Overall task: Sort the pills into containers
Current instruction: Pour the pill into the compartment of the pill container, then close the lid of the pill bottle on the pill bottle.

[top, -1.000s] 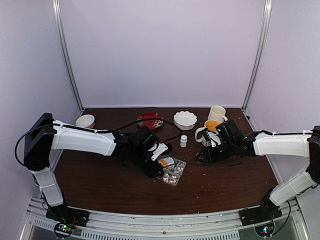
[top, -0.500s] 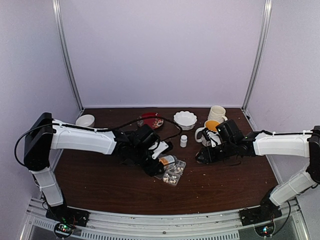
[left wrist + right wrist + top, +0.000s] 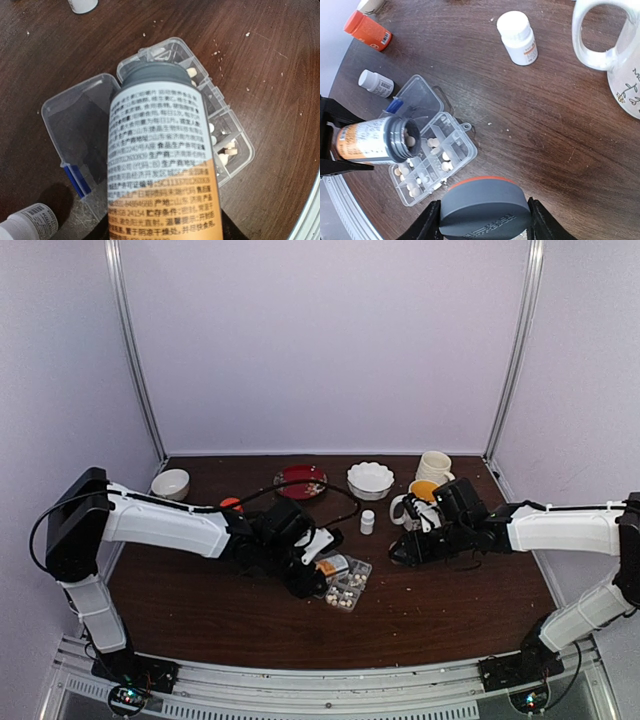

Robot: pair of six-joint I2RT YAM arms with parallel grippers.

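Bottle [image 3: 375, 141] clamped in my left pincer [image 3: 340, 142], mouth over pill-box cells [image 3: 455, 145] lower left, grey cap [image 3: 485, 200] gripped in right pincer [image 3: 484, 220]

Both end effectors [image 3: 314, 572] [image 3: 402, 552] clamped, mid-width

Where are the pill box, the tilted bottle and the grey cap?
pill box [image 3: 420, 102], right wrist view, open lid
bottle [image 3: 365, 142], right wrist view, label
cap [image 3: 485, 210], right wrist view, grey side
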